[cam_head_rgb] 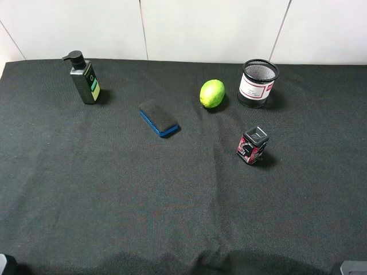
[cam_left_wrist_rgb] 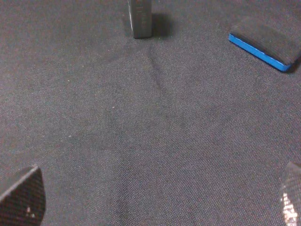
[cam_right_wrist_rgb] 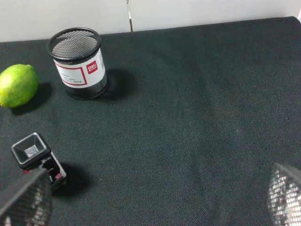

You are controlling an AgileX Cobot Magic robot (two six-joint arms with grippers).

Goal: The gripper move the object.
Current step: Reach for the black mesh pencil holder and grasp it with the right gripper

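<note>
Exterior high view: the pen cup [cam_head_rgb: 258, 83] stands upright on the black cloth [cam_head_rgb: 172, 200] at the far right, mouth open upward and its white label facing the camera. The lime [cam_head_rgb: 212, 93] lies near it on the left, not touching. The red-black box [cam_head_rgb: 252, 145] stands nearer the camera, apart from the cup. The blue-edged eraser [cam_head_rgb: 159, 118] lies left of the lime. The pump bottle [cam_head_rgb: 84, 78] is upright at the far left.

Left wrist view: the left gripper [cam_left_wrist_rgb: 155, 200] has its fingers spread wide over bare cloth, with nothing between them. The bottle's base [cam_left_wrist_rgb: 139, 19] and the eraser [cam_left_wrist_rgb: 265, 42] lie well ahead of it.

Right wrist view: the right gripper [cam_right_wrist_rgb: 155, 197] also has its fingers spread wide and holds nothing. The pen cup [cam_right_wrist_rgb: 79, 63] stands well ahead of it, untouched, with the lime [cam_right_wrist_rgb: 18, 85] beside it. The box [cam_right_wrist_rgb: 37, 157] only looks close to one fingertip [cam_right_wrist_rgb: 26, 200]; they do not touch.
</note>
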